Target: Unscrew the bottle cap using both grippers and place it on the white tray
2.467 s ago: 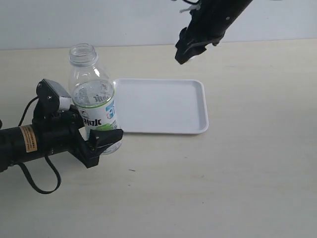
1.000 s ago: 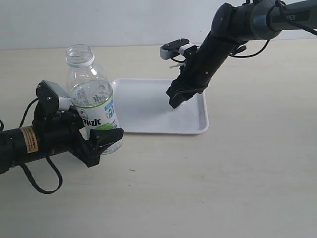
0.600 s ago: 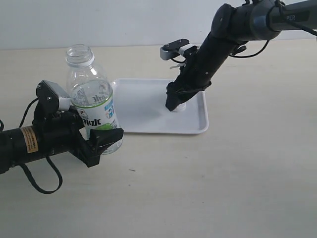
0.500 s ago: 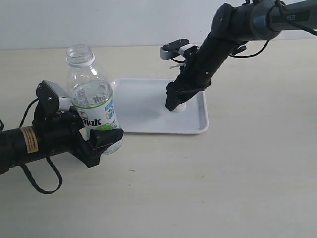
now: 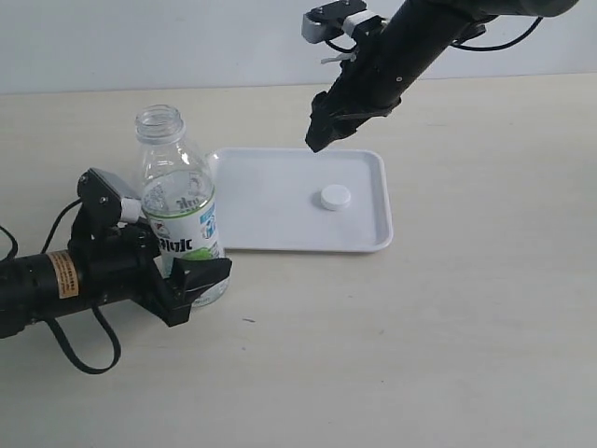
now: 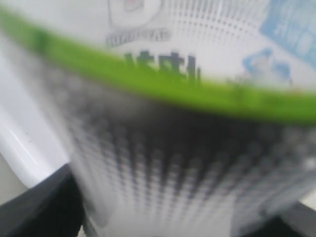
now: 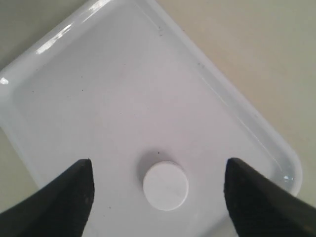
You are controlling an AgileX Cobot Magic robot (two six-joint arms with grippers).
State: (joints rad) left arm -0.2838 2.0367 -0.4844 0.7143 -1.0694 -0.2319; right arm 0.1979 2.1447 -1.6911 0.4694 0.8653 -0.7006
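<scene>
A pale beige table [image 5: 438, 345] runs back to a plain light wall [image 5: 140, 37]. The left gripper [image 5: 191, 280] is clamped on the lower body of the bottle [image 5: 177, 210], which stands upright with its neck uncapped. The right gripper [image 5: 320, 138] hangs with its jaws spread, holding nothing. Below it and clear of it, the bottle cap [image 5: 335, 197] lies flat on the white tray [image 5: 266, 201]. Only the right wrist view shows that spread, with the cap between the two dark fingers [image 7: 59, 197]. The left wrist view gives a blurred label with a green band, the bottle's clear lower body, the tray's edge and the dark fingers.
</scene>
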